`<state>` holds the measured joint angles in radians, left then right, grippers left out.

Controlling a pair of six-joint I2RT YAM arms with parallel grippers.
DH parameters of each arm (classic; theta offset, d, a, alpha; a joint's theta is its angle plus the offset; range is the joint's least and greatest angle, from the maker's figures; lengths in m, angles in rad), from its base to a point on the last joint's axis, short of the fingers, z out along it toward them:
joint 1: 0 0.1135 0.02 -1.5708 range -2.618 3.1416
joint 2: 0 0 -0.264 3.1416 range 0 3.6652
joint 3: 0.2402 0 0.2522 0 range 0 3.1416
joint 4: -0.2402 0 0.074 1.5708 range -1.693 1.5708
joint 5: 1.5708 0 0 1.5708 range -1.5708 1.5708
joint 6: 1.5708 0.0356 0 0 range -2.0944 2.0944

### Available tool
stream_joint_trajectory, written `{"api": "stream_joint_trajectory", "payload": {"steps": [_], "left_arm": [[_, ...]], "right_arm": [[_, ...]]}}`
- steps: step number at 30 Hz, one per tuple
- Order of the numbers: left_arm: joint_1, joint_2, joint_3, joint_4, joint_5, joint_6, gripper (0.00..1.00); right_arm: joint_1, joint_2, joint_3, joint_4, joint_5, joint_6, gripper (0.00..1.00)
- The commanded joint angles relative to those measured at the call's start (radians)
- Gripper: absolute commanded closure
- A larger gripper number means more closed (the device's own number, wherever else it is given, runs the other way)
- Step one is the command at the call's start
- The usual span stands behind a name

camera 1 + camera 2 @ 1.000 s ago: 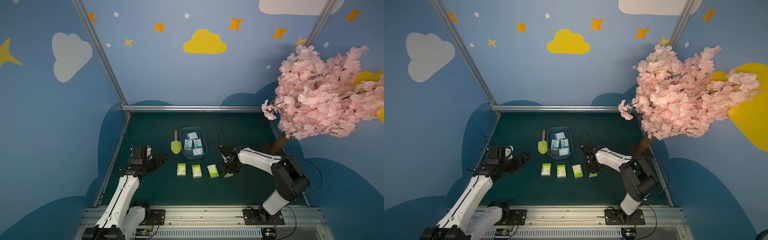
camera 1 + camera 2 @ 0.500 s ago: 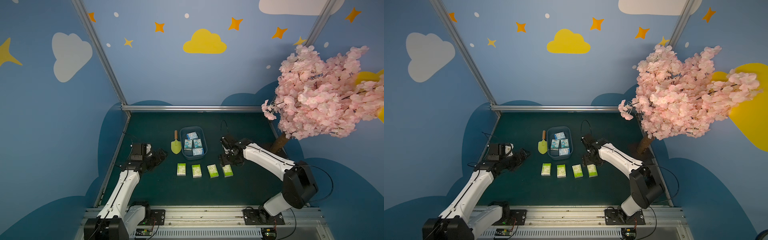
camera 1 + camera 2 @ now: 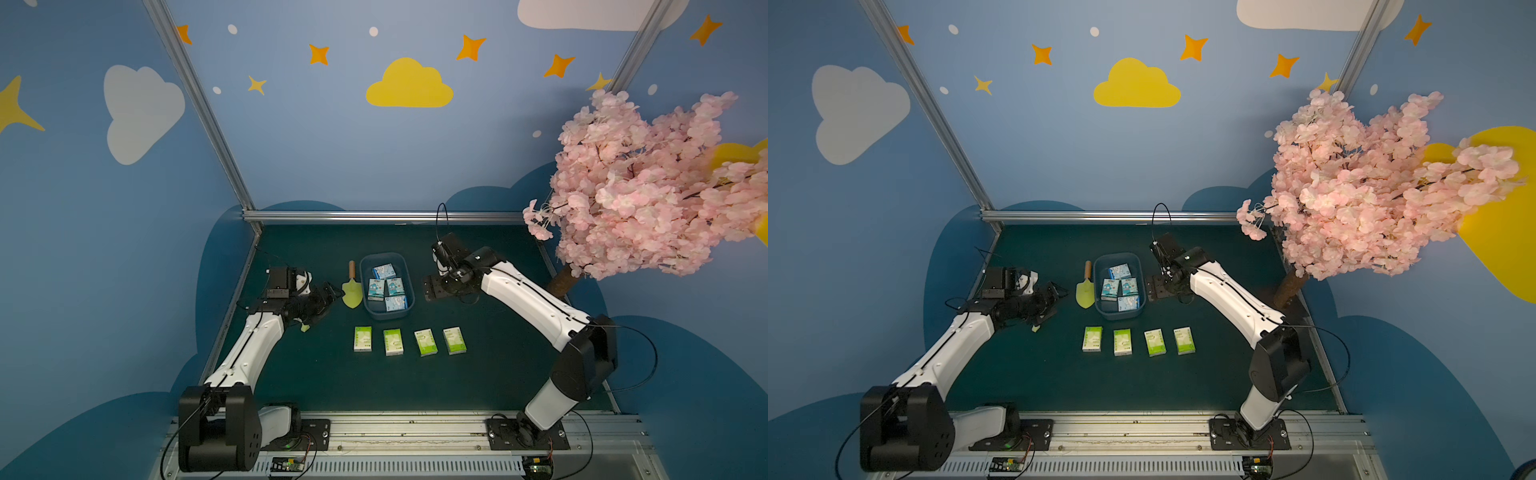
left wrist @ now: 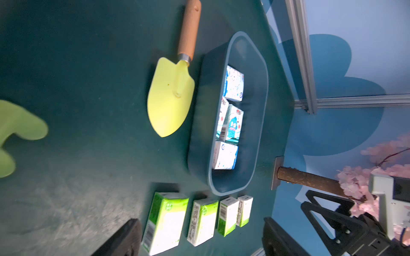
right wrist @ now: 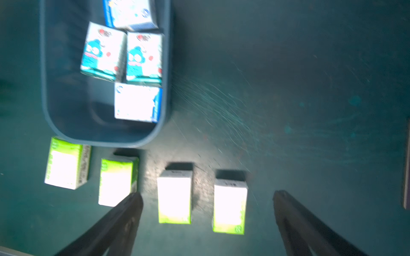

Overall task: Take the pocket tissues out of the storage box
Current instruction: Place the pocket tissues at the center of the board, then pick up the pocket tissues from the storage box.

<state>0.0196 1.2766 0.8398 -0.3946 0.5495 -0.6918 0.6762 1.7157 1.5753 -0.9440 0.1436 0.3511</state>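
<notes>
The blue-grey storage box (image 3: 388, 316) (image 3: 1119, 316) (image 4: 199, 133) (image 5: 46, 88) sits mid-mat and holds several light-blue pocket tissues (image 3: 395, 286) (image 3: 1128, 286) (image 4: 233, 124) (image 5: 144, 55). Several lime-green packs (image 3: 393, 342) (image 3: 1122, 342) (image 4: 166, 219) (image 5: 174, 197) lie in a row on the mat in front of the box. My right gripper (image 3: 432, 287) (image 5: 206, 197) hangs open and empty just right of the box. My left gripper (image 3: 328, 299) (image 4: 199, 239) is open and empty, left of the trowel.
A yellow-green trowel (image 3: 352, 286) (image 4: 170, 95) with a wooden handle lies against the box's left side. A small lime-green piece (image 3: 305, 327) rests under the left gripper. A pink blossom tree (image 3: 644, 187) overhangs the right back corner, with its trunk (image 3: 561, 282) behind the right arm.
My right gripper opened, left a lime-green pack at the right end of the row, and drew back to beside the box. The left gripper edged toward the trowel.
</notes>
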Motion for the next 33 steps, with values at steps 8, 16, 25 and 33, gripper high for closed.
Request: {"api": "stream_joint_trajectory", "payload": {"steps": [8,16,25,33], "left_arm": [[-0.007,0.226,0.144,0.043,0.185,0.037,0.27],[-0.075,0.428,0.287,-0.021,0.196,0.062,0.39],[-0.128,0.603,0.432,-0.080,0.208,0.076,0.48],[-0.145,0.683,0.491,-0.096,0.225,0.093,0.53]], "right_arm": [[0.061,0.261,0.294,-0.025,-0.073,-0.010,0.02],[0.069,0.433,0.461,-0.037,-0.105,0.009,0.07],[0.070,0.567,0.568,-0.055,-0.136,0.012,0.20],[0.072,0.659,0.640,-0.083,-0.106,0.049,0.21]]}}
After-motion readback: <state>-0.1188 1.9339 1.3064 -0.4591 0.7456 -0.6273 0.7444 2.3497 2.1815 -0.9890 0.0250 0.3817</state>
